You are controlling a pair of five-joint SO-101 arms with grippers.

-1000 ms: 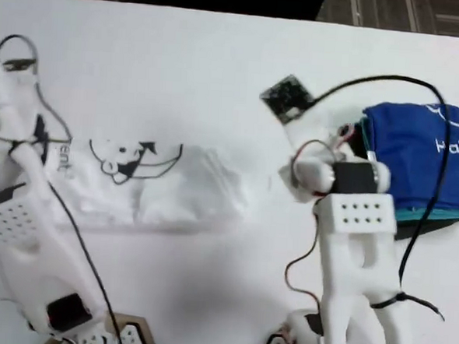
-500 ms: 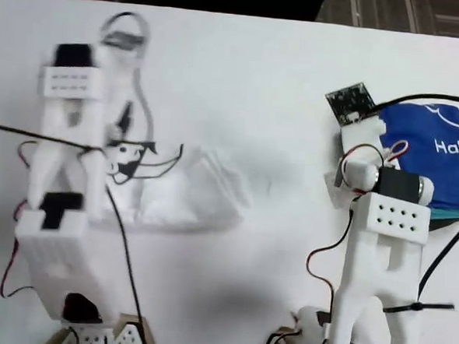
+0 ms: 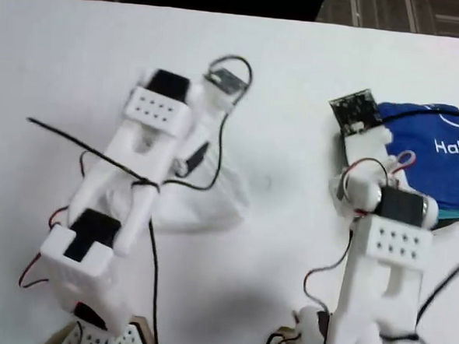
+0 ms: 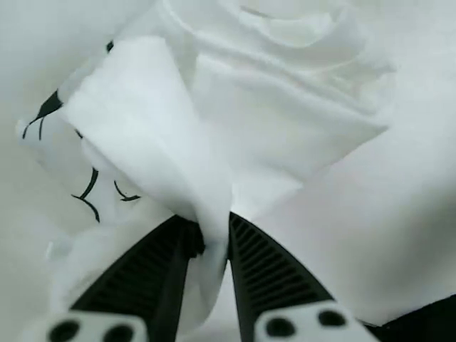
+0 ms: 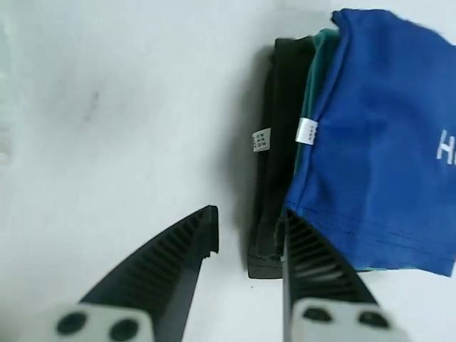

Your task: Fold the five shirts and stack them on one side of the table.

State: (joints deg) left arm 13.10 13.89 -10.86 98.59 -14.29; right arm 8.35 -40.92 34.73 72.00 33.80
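Folding: white shirt (image 3: 216, 202), mid-desk (image 3: 81, 54), fold in hand.
Left gripper (image 4: 211, 235): clamped on a shirt edge.
Right gripper (image 5: 246, 228): parted, empty, beside folded stack (image 5: 370, 142).
Next: likely carry edge across, release flat.

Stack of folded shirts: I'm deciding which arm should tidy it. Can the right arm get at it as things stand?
Probably yes. The right gripper is open and sits right at the edge of the stack, with bare table on its other side and nothing between gripper and shirts.
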